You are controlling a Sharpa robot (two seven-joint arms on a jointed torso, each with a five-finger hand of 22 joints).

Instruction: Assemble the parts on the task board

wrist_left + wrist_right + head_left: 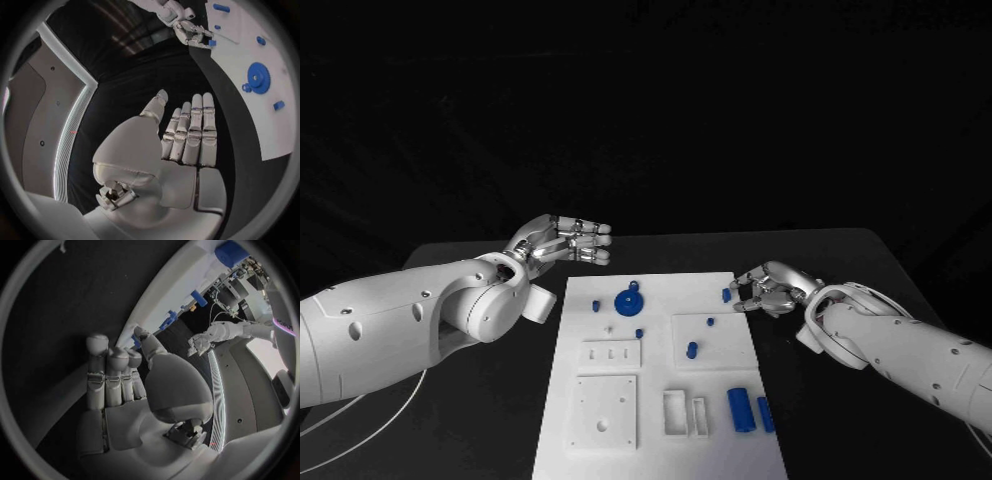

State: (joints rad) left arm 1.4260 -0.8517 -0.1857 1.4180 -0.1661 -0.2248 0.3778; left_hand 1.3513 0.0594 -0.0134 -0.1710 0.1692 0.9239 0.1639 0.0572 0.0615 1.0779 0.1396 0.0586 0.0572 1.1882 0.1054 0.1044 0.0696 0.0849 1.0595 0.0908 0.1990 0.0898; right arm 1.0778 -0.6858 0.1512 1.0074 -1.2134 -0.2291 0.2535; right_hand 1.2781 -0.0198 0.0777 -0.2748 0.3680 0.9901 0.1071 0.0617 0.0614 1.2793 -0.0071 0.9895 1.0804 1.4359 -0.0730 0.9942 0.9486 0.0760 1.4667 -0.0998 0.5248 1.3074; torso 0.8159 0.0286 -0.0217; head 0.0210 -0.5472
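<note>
task board [661, 400] near edge cut off

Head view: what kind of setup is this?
Probably a lab test bench: a black table against dark surroundings, a white rectangular task board with small blue parts like a blue gear, and two open robot hands.

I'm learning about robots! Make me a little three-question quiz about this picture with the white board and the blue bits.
1. True or false: the left hand is holding the blue gear.
2. Which hand is at the task board's edge, next to a small blue peg? A) left B) right
3. Fill in: the gear lies on the ____ plate.

Key: 1 false. 2 B, the right hand. 3 white.
</note>
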